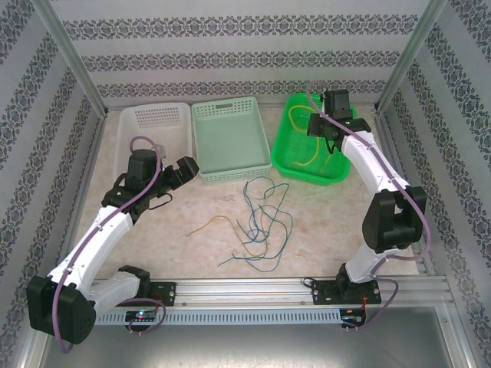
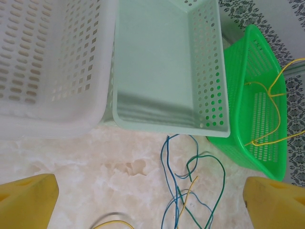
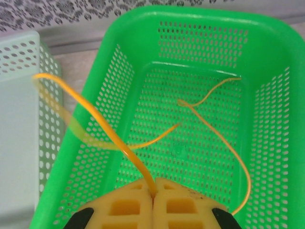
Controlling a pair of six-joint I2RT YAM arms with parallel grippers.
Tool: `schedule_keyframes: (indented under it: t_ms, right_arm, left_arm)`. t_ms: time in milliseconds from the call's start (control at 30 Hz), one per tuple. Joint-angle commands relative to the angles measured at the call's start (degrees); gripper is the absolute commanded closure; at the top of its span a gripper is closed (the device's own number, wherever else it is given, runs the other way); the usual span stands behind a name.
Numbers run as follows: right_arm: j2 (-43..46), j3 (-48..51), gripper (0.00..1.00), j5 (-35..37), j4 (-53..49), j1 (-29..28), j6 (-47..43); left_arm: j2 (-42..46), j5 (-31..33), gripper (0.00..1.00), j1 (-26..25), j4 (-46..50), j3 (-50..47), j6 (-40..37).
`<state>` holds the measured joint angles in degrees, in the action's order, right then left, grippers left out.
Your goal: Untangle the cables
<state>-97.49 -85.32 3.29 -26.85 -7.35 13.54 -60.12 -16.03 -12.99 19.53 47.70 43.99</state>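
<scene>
cataloguing contents of the work table [image 1: 192, 203]: marbled surface, three baskets along the far side.

item: right gripper [image 3: 153, 190]. poised over the green basket [image 3: 95, 157], yellow pads pressed together and pinching a yellow cable [image 3: 90, 102]. the cable leaves the seam between the pads, arcs up and left above the basket's left wall, then bends back over the perforated floor. a second yellow length [image 3: 228, 143] curves along the floor toward the right wall; whether it belongs to the same cable cannot be told. the top view places this gripper [image 1: 328, 142] over the basket's middle.

item: left gripper [image 2: 150, 195]. jaws spread wide, nothing between them. its yellow fingers [image 2: 28, 200] sit at the lower corners of its wrist view. it is above the table, near where the fronts of the white basket [image 1: 149, 113] and mint basket [image 1: 234, 172] meet.

item: cable tangle [image 1: 261, 222]. blue, dark green and yellow strands, loosely looped and crossing one another, lying on the table in front of the mint basket, between the two arms. a stray yellow strand [image 1: 209, 224] trails off to the left of the heap.

item: baskets. white, mint, green, left to right. white and mint stand close side by side, green just apart.
</scene>
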Motion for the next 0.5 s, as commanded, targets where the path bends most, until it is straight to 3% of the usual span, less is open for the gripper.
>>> schedule_keyframes:
  t_ms: [0,67,133,167,367,467]
  right_arm:
    - [-3.89,-1.27,0.93,-0.58,-2.34,1.55,1.15]
    - [-5.88,-1.96,0.82,-0.65,-3.51,1.64,0.98]
    - [-7.08,-2.91,0.44,-0.39,-5.14,1.64,1.38]
    - [-6.83,-2.8,0.34,-0.98,-5.2,1.58,1.4]
    - [2.35,2.66,0.24,-4.3,0.2,-1.48,-0.01]
    - [7.36,5.11,0.24,-6.26,-0.66,-3.38,0.59]
  left_arm:
    - [-0.86,-1.07,0.0,0.71,-2.2,0.25,0.91]
    - [-1.14,-1.19,0.0,0.7,-2.3,0.22,0.94]
    - [-1.13,-0.9,0.0,0.73,-1.68,0.51,0.56]
    - [-1.25,-0.55,0.0,0.69,-0.75,1.07,0.01]
    - [-2.15,0.31,0.0,0.51,2.57,2.5,-3.81]
    - [-3.36,-0.56,0.0,-0.49,2.82,2.42,-5.52]
